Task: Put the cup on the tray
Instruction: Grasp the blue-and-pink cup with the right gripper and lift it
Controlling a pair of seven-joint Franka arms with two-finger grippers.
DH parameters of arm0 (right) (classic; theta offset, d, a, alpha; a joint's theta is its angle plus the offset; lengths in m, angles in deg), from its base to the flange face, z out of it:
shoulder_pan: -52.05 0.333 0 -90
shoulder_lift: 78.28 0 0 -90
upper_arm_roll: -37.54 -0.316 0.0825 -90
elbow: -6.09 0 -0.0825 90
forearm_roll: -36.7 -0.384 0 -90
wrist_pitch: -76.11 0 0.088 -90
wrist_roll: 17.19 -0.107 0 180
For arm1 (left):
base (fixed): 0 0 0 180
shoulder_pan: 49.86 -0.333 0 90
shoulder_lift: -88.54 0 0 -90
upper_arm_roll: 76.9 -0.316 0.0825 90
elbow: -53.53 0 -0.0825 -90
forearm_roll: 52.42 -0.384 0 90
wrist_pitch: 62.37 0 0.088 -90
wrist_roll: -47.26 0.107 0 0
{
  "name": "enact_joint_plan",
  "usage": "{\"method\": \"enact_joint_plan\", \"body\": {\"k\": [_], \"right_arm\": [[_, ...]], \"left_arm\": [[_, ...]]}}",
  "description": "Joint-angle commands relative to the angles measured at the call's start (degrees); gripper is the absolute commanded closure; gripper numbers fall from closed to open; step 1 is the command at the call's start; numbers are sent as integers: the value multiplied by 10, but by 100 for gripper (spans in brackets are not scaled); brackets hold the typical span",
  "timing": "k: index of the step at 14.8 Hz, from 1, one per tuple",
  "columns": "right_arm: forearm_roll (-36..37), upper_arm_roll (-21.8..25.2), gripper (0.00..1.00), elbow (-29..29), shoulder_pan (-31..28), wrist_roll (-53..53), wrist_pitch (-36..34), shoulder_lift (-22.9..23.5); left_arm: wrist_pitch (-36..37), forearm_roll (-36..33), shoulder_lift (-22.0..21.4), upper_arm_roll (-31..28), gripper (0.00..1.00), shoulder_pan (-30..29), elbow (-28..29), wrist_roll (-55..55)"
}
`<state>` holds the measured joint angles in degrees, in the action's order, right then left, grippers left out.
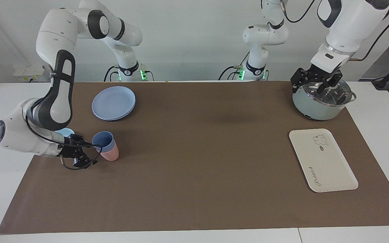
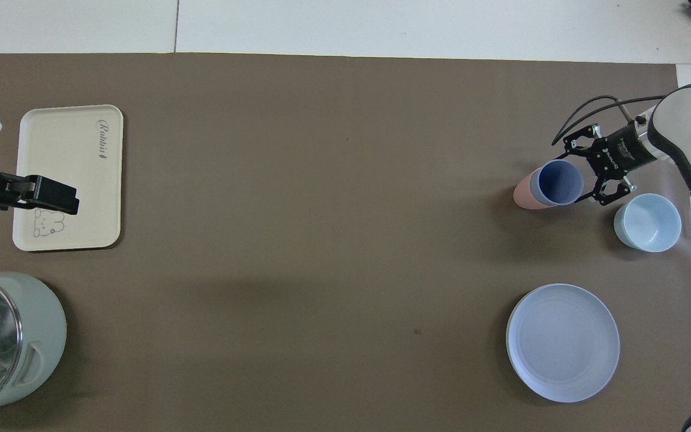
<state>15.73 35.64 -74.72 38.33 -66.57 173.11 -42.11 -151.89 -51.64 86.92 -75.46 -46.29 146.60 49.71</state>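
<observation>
From across the table, the blue cup [image 1: 104, 141] sits nested in a pink cup [image 1: 110, 153] on the brown mat [image 1: 194, 175], at the right arm's end, farther from the robots than the plate [image 1: 113, 102]. The right gripper [image 1: 88, 153] is low beside the cup, jaws spread, one finger at its rim; I cannot tell whether it grips. The tray [image 1: 322, 160] lies bare at the left arm's end, well apart from the cup. The left gripper [image 1: 311, 86] hangs open over the tray, waiting

From overhead, the cup [image 2: 556, 183] tilts, mouth up, the right gripper [image 2: 588, 174] straddling its rim, just beside the bowl [image 2: 647, 222]. The tray [image 2: 69, 174] lies farther from the robots than the pot [image 2: 6, 336], with the left gripper [image 2: 51, 195] over it
</observation>
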Motion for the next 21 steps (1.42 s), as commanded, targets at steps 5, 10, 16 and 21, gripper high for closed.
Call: {"method": "enact_joint_plan", "body": {"k": [5, 10, 16, 21], "right_arm": [[-71, -6, 3, -78, -19, -8, 21, -22], [-110, -7, 3, -98, -22, 2, 18, -31], [-158, -6, 9, -115, -20, -2, 40, -35], [-190, -10, 39, -130, -12, -2, 46, -40]], "left_arm": [[-16, 8, -22, 1, 0, -2, 26, 6], [-16, 7, -22, 1, 0, -2, 26, 6], [-16, 7, -22, 1, 0, -2, 27, 6], [-16, 7, -22, 1, 0, -1, 26, 6]]}}
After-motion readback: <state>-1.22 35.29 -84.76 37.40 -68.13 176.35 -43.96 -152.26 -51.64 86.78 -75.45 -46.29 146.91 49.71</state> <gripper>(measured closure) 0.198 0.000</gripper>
